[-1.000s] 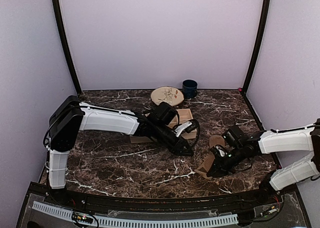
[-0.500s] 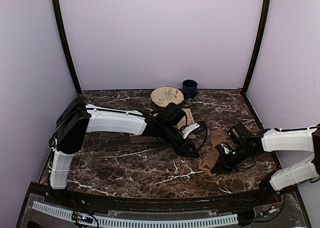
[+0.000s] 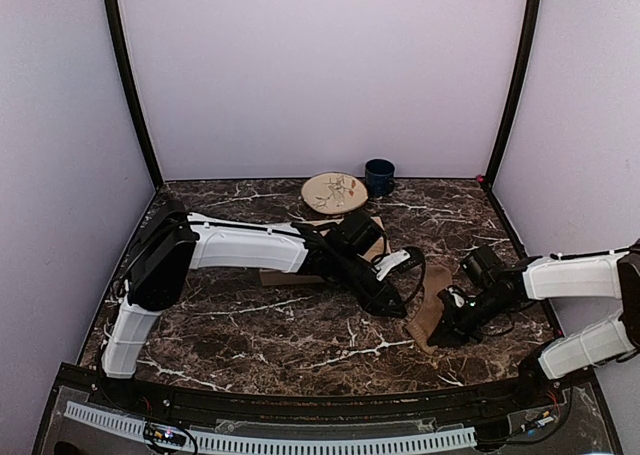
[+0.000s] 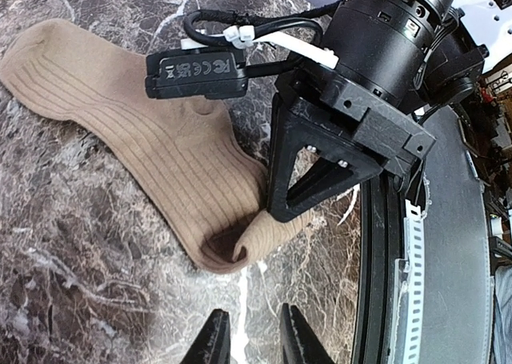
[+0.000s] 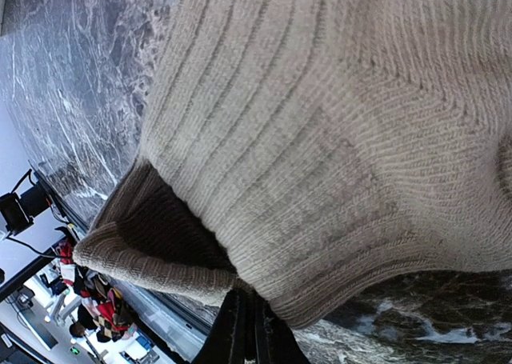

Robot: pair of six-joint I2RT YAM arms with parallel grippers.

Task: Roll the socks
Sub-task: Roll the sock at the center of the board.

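From where I stand, the tan ribbed sock (image 4: 152, 132) lies flat on the marble table (image 3: 250, 325). Its cuff end is lifted where the right gripper (image 5: 244, 304) pinches the edge, fingers pressed together on it. The left gripper (image 4: 254, 340) hangs just beside that cuff, fingers slightly apart over bare marble, gripping nothing. Well behind the sock sit a plate (image 3: 335, 190) and a blue mug (image 3: 379, 177).

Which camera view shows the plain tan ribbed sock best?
The left wrist view: the tan sock lies there almost whole, toe to cuff, with the right gripper pinching its cuff edge. The right wrist view shows only a close patch of ribbed cuff. The top view shows only a small, distant part.
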